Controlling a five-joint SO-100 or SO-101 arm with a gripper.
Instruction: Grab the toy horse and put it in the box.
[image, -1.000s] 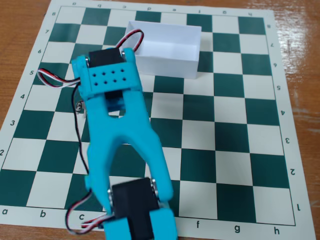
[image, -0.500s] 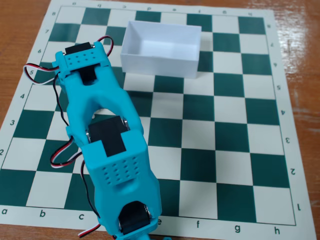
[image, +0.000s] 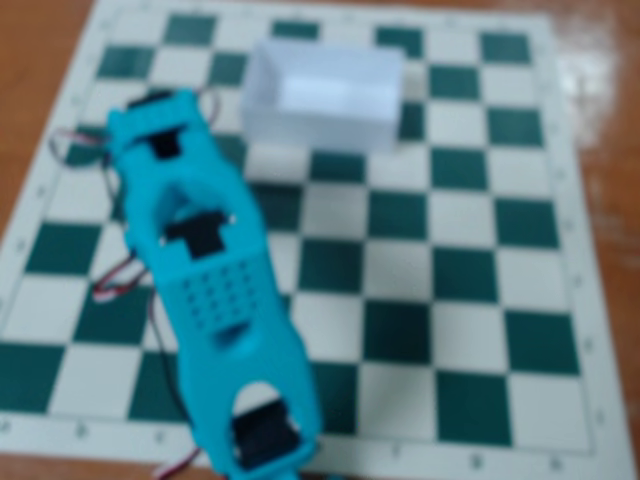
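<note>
The white open-topped box (image: 322, 95) stands on the far part of the chessboard (image: 470, 300), and what shows of its inside holds nothing. My cyan arm (image: 215, 290) reaches from the near edge towards the far left. Its gripper end (image: 160, 115) hangs over the board, left of the box and apart from it. The view is blurred and the arm's body covers the fingers, so I cannot tell if they are open or shut. The toy horse is not in sight; it may be hidden under the arm.
The green and white chessboard lies on a brown wooden table (image: 610, 130). Red and black cables (image: 115, 285) loop out on the arm's left side. The board's right quarter holds no objects.
</note>
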